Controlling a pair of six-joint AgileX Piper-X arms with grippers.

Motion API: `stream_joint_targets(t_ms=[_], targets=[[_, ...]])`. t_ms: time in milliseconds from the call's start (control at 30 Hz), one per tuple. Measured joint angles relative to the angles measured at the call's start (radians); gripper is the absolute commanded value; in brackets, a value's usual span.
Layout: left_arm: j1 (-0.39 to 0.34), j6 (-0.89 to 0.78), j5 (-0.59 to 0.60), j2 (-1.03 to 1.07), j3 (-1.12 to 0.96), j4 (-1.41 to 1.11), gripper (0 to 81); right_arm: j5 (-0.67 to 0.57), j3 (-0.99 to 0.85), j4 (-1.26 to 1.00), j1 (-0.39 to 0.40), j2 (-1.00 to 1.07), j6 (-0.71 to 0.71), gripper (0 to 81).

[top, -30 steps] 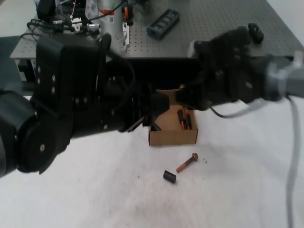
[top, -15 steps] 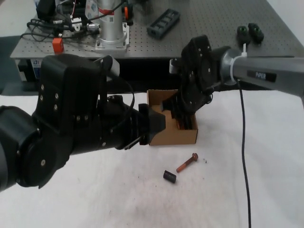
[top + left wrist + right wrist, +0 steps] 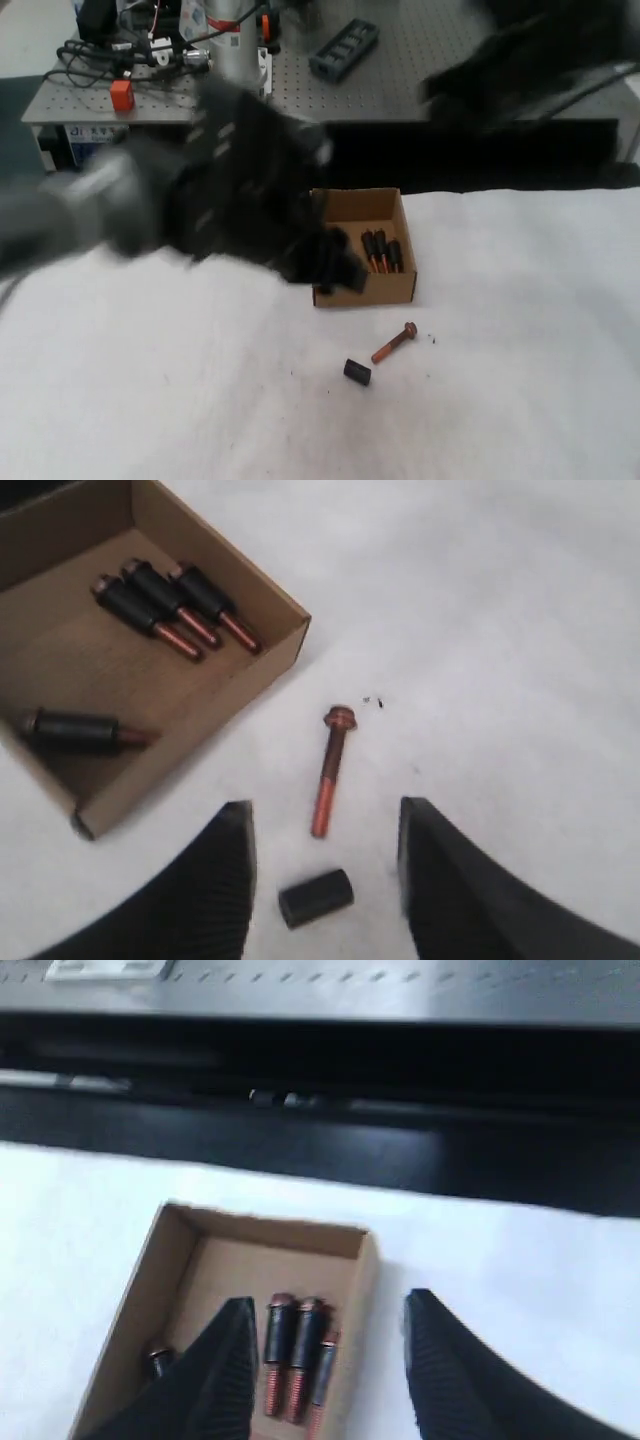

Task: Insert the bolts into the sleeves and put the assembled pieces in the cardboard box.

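A loose copper bolt [image 3: 395, 342] [image 3: 330, 770] and a black sleeve [image 3: 357, 372] [image 3: 315, 898] lie apart on the white cloth in front of the cardboard box [image 3: 365, 290] [image 3: 200, 720] [image 3: 270, 1235]. Inside the box, three assembled pieces [image 3: 380, 250] [image 3: 175, 605] [image 3: 292, 1350] lie side by side. One more assembled piece [image 3: 80, 728] lies apart from them. My left gripper [image 3: 325, 810] hovers open above the bolt and sleeve, holding nothing; in the high view its blurred arm [image 3: 230, 190] covers the box's left front corner. My right gripper [image 3: 328, 1300] is open and empty, high above the box's far side.
Behind the cloth runs a perforated metal bench [image 3: 420, 40] carrying cables, an orange block [image 3: 121, 94], a metal post [image 3: 235, 40] and a dark slotted tray [image 3: 343, 48]. The blurred right arm [image 3: 540, 50] hangs over that bench. White cloth spreads wide around the loose parts.
The right arm has lifted off the box and swung up and back over the bench. The left arm has shifted, its gripper now by the box's front left corner.
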Motion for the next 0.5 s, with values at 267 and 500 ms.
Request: stream_joint_targets(t_ms=[267, 500], targets=[[-0.096, 0.202, -0.091, 0.401, -0.574, 0.445, 33.0, -0.004, 0.329, 0.048, -0.236, -0.387, 0.024, 33.7], [-0.144, 0.268, -0.137, 0.618, -0.852, 0.606, 32.5, -0.013, 0.448, 0.091, -0.273, -0.484, 0.039, 33.7]])
